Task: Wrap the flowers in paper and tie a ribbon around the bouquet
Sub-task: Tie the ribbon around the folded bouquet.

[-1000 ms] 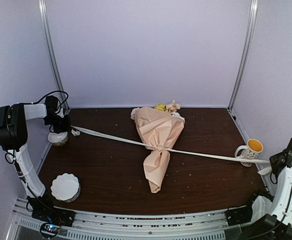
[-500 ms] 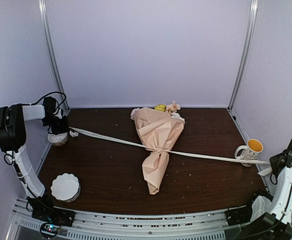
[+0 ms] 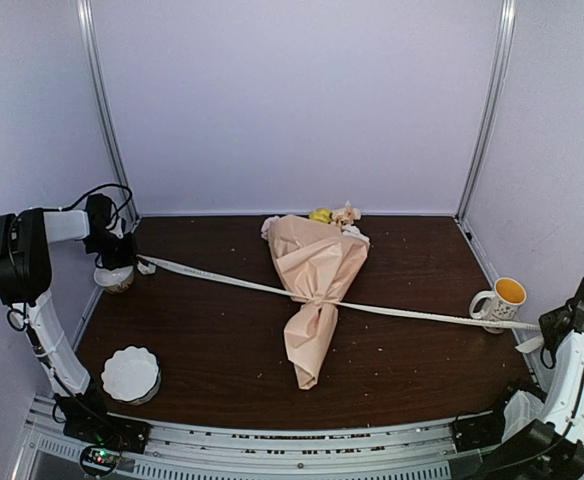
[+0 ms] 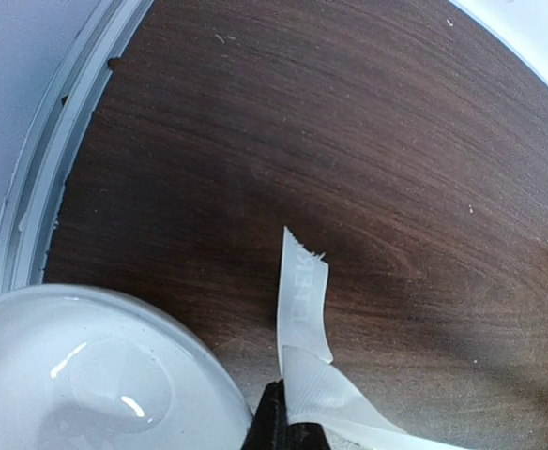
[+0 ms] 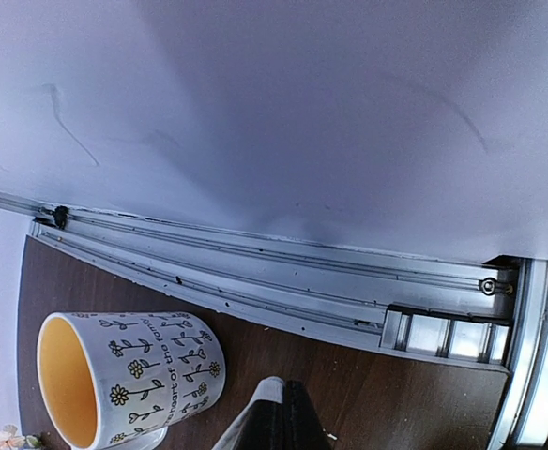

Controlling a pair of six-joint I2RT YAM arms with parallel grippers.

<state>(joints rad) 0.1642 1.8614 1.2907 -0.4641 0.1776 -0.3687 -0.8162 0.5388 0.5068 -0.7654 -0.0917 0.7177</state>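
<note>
The bouquet (image 3: 315, 285), a peach-pink paper (image 3: 322, 255) cone, lies mid-table with its pointed tail toward me. Yellow and pale pink flowers (image 3: 333, 214) poke out at its far end. The cream ribbon (image 3: 222, 277) crosses the table, drawn tight around the cone's narrow waist. My left gripper (image 3: 132, 262) at the far left is shut on one ribbon end (image 4: 302, 300), whose short printed tip sticks out past the fingertips (image 4: 276, 424). Beside the mug at the right edge, my right gripper (image 3: 540, 335) is shut on the other ribbon end (image 5: 260, 405).
A small white bowl (image 3: 115, 278) sits just under the left gripper, filling the left wrist view's lower left (image 4: 86, 375). A scalloped white bowl (image 3: 130, 375) stands front left. The flowered mug (image 3: 502, 300) stands close to the right gripper (image 5: 288, 417). Enclosure walls and metal rails (image 5: 283, 272) hem both grippers in.
The left gripper has edged slightly left toward the wall with its ribbon end. The right gripper and the bouquet have barely moved.
</note>
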